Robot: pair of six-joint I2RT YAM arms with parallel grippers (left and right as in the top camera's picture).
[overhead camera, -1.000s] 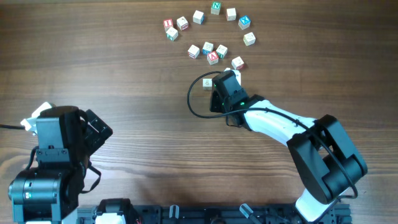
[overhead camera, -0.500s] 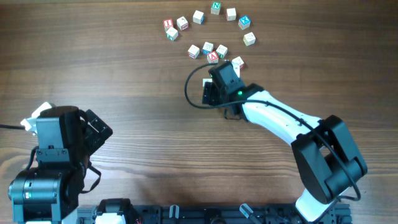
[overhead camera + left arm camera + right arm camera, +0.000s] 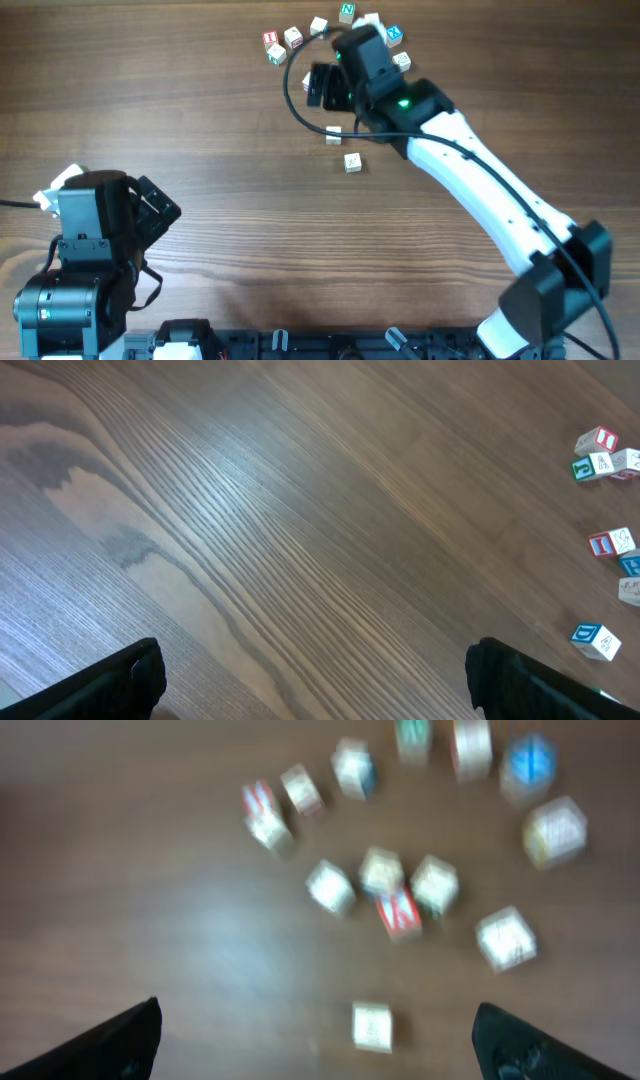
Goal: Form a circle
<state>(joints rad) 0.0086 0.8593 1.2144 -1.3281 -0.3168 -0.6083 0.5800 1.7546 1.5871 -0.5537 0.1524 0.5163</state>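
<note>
Small pale wooden letter cubes lie at the table's far side. Several curve in an arc, from a red-lettered cube (image 3: 270, 39) to a blue-lettered cube (image 3: 394, 33); there is no closed circle. My right gripper (image 3: 318, 88) hovers open and empty over the inner cluster, hiding part of it. The blurred right wrist view shows that cluster (image 3: 381, 870) and a lone cube (image 3: 371, 1025) ahead of the right gripper (image 3: 320, 1050). Two loose cubes (image 3: 334, 133) (image 3: 352, 161) lie nearer me. My left gripper (image 3: 315, 690) is open over bare wood.
The left arm (image 3: 90, 230) is folded at the near left corner. In the left wrist view, several cubes (image 3: 598, 440) show at the far right edge, including a blue-lettered one (image 3: 596, 640). A black cable (image 3: 292, 95) loops off the right wrist.
The right gripper opened and swung away from me toward the arc of cubes. Two cubes now lie uncovered where it was. The left arm has not moved.
</note>
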